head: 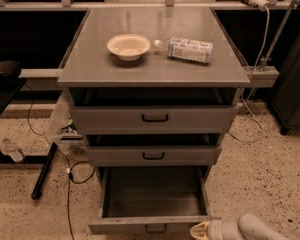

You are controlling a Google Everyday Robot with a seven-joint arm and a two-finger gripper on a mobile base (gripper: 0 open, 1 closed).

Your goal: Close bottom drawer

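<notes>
1. Bottom drawer (152, 196): lowest of three, grey, pulled far out, deep tray exposed; I see its black handle whole, just above the frame edge.
2. Gripper (202, 230): low, at the drawer front's right end; I cannot tell its grip state.

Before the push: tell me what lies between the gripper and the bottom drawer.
Nothing. In the camera view, the gripper, low at the right, overlaps the front right end of the bottom drawer.

Speckled terrazzo floor (270, 174); black cable (68, 204) trailing at left. Grey counter (155, 69) in dim warm light, dark shelving (35, 39) behind. Gripper (199, 230) low at bottom edge, right of centre.
</notes>
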